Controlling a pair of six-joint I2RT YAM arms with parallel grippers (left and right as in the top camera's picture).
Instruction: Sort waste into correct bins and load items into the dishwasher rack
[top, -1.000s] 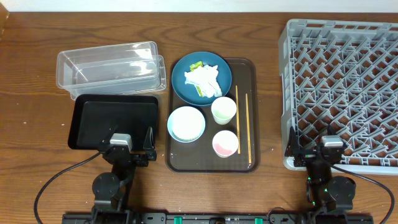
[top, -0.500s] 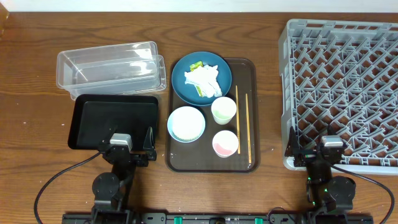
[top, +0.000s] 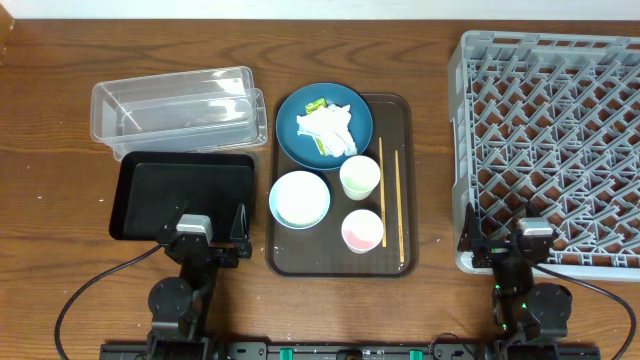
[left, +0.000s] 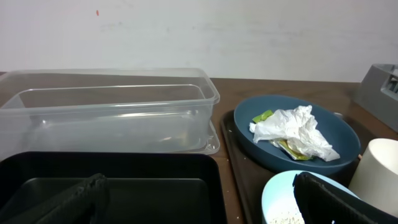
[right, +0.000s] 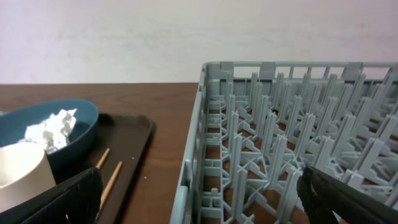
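A blue plate (top: 324, 125) on the brown tray holds crumpled tissue (top: 328, 128) and a yellow-green wrapper (top: 316, 104). A white bowl (top: 299, 198) with rice grains (left: 283, 218), a pale green cup (top: 359, 178), a pinkish cup (top: 362, 231) and two chopsticks (top: 388, 205) share that tray. The clear tub (top: 180, 110) and black tray (top: 180, 195) lie to the left. The grey rack (top: 550, 150) stands at the right. My left gripper (top: 210, 238) is open and empty at the black tray's near edge. My right gripper (top: 505, 245) is open and empty at the rack's near left corner.
The brown serving tray (top: 340, 262) sits mid-table between the bins and the rack. Bare wood runs between it and the rack (right: 168, 143). A pale wall stands behind the table. Cables trail from both wrists toward the front edge.
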